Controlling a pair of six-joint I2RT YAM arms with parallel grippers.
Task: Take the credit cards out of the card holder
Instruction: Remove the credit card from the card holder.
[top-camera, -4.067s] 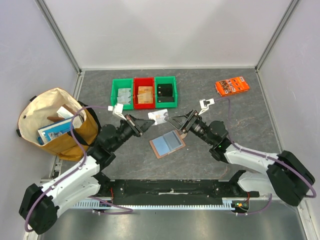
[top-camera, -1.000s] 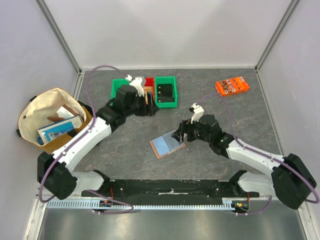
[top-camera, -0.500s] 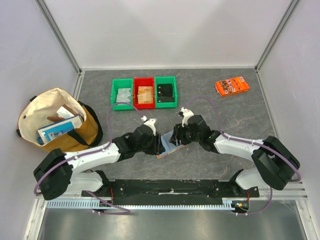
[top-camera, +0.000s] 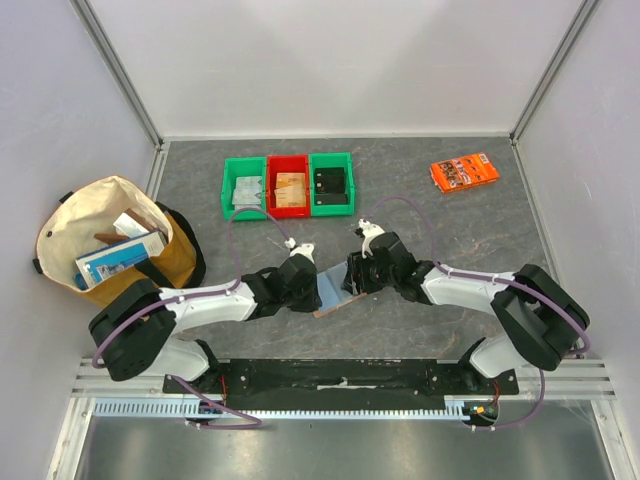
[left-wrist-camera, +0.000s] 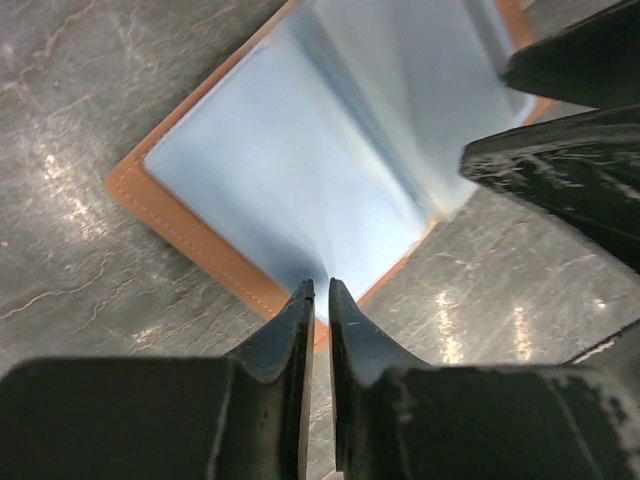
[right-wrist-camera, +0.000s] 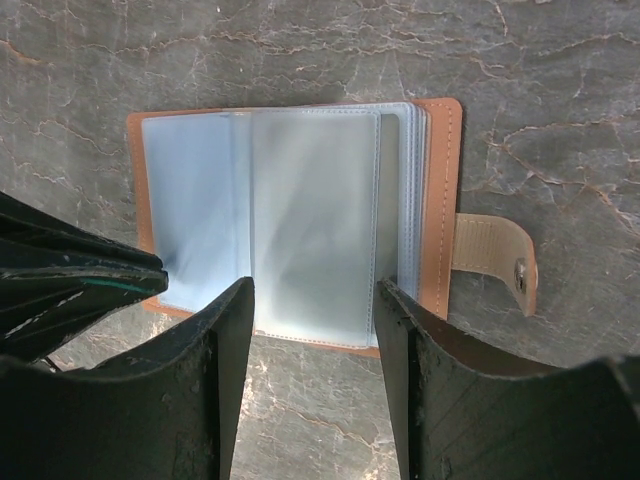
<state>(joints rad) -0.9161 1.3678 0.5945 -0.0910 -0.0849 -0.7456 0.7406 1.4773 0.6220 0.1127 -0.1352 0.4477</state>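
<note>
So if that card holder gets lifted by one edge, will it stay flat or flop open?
Probably flops: the card holder lies open with loose clear sleeves that would likely fan out. It looks thin and light, so a push may slide it on the table.

The card holder (top-camera: 333, 290) lies between left hand (top-camera: 316, 292) and right hand (top-camera: 350, 279), seemingly touching.

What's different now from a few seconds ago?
The left end effector moved down, still closed, to the edge of the card holder; the right end effector lowered, open, over it. The card holder, bag and orange packet stayed put.
</note>
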